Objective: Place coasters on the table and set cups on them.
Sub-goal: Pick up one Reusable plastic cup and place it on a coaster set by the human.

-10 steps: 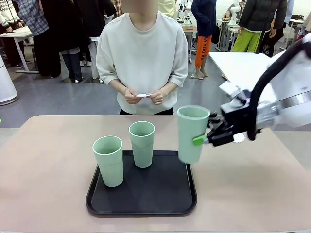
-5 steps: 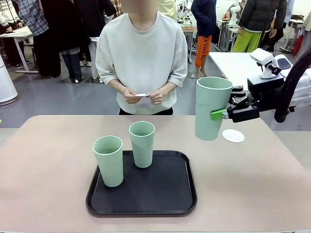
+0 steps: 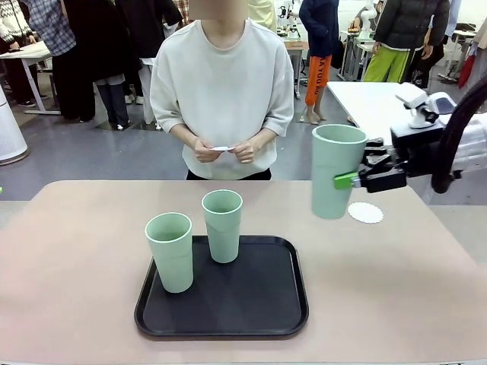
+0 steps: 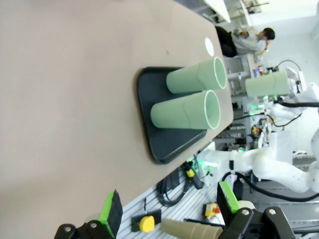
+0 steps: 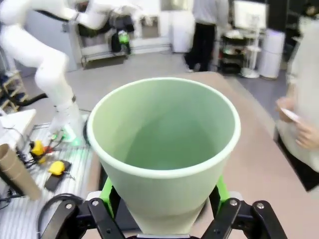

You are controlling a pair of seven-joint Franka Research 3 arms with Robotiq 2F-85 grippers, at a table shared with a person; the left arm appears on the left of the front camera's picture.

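Bright, even light; faint soft shadow around the black tray. Front view sharp; wrist views soft, edges distorted.

A grey floor is seen across the evenly lit room. A white table is set at the right, a white-topped desk at the far left, and a white cylindrical unit is stood near it.
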